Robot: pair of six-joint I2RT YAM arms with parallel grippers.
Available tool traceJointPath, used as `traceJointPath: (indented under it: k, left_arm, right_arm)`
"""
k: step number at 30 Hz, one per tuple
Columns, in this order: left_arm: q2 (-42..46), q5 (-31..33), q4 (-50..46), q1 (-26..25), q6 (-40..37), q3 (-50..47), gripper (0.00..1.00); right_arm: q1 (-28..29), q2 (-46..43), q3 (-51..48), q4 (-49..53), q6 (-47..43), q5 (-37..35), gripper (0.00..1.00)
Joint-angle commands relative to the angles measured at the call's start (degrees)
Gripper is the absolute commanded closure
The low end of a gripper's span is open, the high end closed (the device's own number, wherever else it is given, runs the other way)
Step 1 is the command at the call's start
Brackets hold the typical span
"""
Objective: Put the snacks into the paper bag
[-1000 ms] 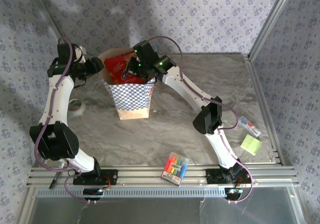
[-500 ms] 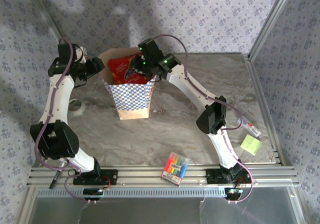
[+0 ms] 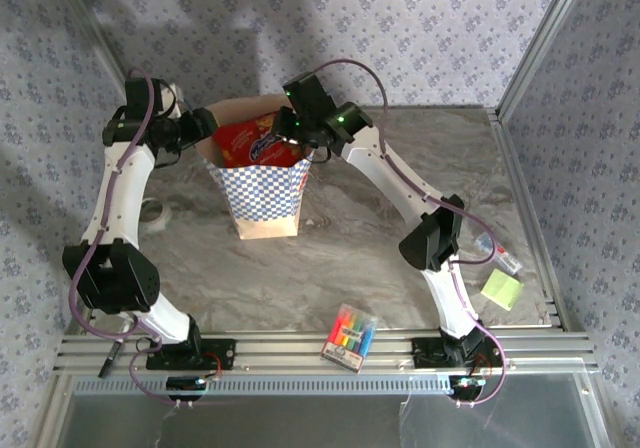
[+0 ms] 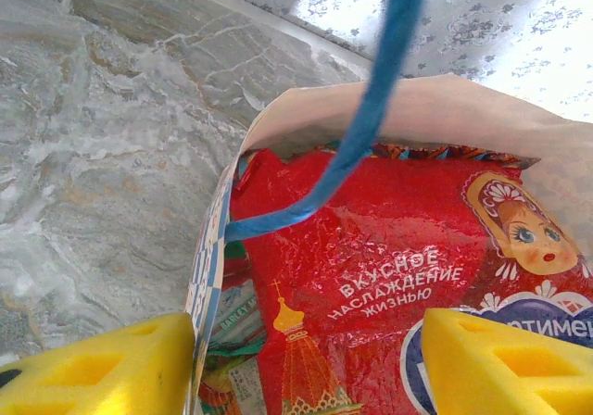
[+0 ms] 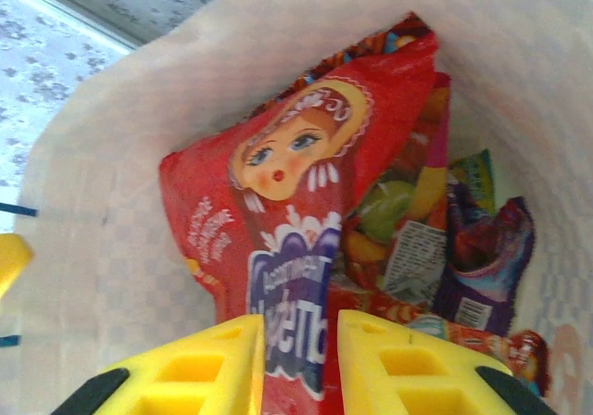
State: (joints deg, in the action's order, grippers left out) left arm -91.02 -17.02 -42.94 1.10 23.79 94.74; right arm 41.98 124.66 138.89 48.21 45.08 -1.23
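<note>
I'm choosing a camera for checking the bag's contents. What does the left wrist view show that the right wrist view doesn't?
Left wrist: the blue cord handle, the marble table, and the open left gripper straddling the paper bag wall. Right wrist: the purple packet, a green-yellow packet, and the right gripper slightly open over the red cookie bag. Both: the paper bag and the doll-faced red cookie bag.

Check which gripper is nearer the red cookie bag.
Right. The right gripper flanks the red cookie bag at its end, inside the paper bag. The left gripper is open at the paper bag's rim, straddling its wall.
</note>
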Motion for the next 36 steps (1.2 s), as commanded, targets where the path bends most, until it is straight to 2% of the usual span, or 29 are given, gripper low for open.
traceJointPath:
  k: [1, 6, 8, 12, 16, 21, 28, 36]
  left_arm:
    - [0.56, 1.28, -2.17, -0.7, -1.71, 3.4, 0.34]
    - [0.35, 2.57, -4.07, -0.93, -3.18, 4.83, 0.34]
    - [0.48, 3.08, -4.53, -0.93, -3.65, 5.25, 0.34]
    - [0.67, 3.3, -5.4, -1.1, -4.74, 6.23, 0.34]
    - [0.86, 3.4, -7.17, -1.38, -6.1, 7.57, 0.34]
    - [1.8, 4.44, -8.65, -1.49, -7.43, 8.36, 0.34]
    - [3.54, 5.13, -10.23, -1.57, -10.66, 8.33, 0.33]
    - [4.53, 7.11, -11.73, -1.55, -13.25, 8.62, 0.33]
  right_arm:
    - [0.51, -3.66, 0.98, 2.82, -3.85, -4.14, 0.71]
    - [2.24, -6.42, 1.01, 1.18, -8.58, -4.85, 0.63]
    - [2.59, -7.39, 1.57, -0.58, -12.26, -0.5, 0.57]
    - [1.93, -7.5, 5.41, 1.75, -14.43, 6.68, 0.58]
    - [2.19, -10.15, 4.36, 3.63, -16.9, 3.42, 0.58]
    - [2.06, -15.59, -1.73, 1.95, -19.88, -1.89, 0.48]
    - [1.64, -21.53, -11.06, -0.96, -22.59, -8.8, 0.43]
    - [-0.27, -21.14, -13.3, -1.7, -22.86, -7.17, 0.42]
